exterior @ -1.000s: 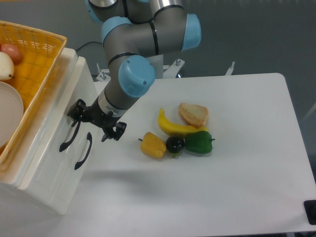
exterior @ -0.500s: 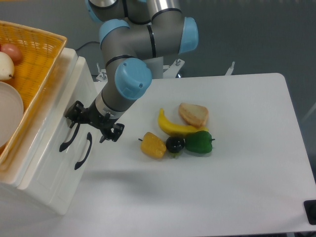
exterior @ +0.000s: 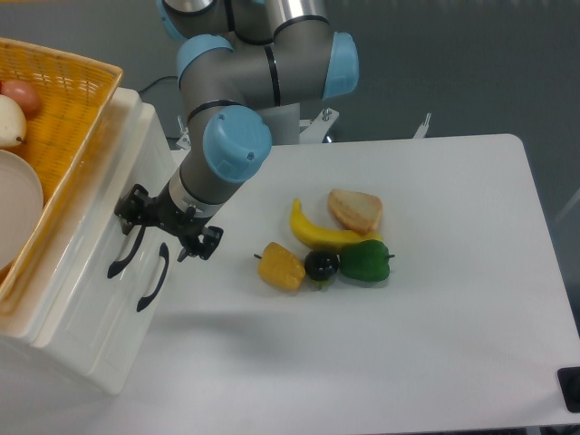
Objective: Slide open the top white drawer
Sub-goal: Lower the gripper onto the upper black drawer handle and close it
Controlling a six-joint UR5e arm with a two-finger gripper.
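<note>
The top white drawer is the upper strip of the white cabinet's front at the left, and it sits flush with the front. Its curved black handle lies just left of the lower drawer's black handle. My gripper hovers right at the upper ends of both handles, open. One fingertip is by the top handle's upper end, the other is out over the table. Whether a finger touches the handle I cannot tell.
An orange wicker basket with food items stands on top of the cabinet. On the table lie a yellow pepper, a dark round fruit, a green pepper, a banana and a bread slice.
The arm and gripper have shifted a little to the left, closer to the cabinet front and the top handle. The drawer has moved in slightly.
</note>
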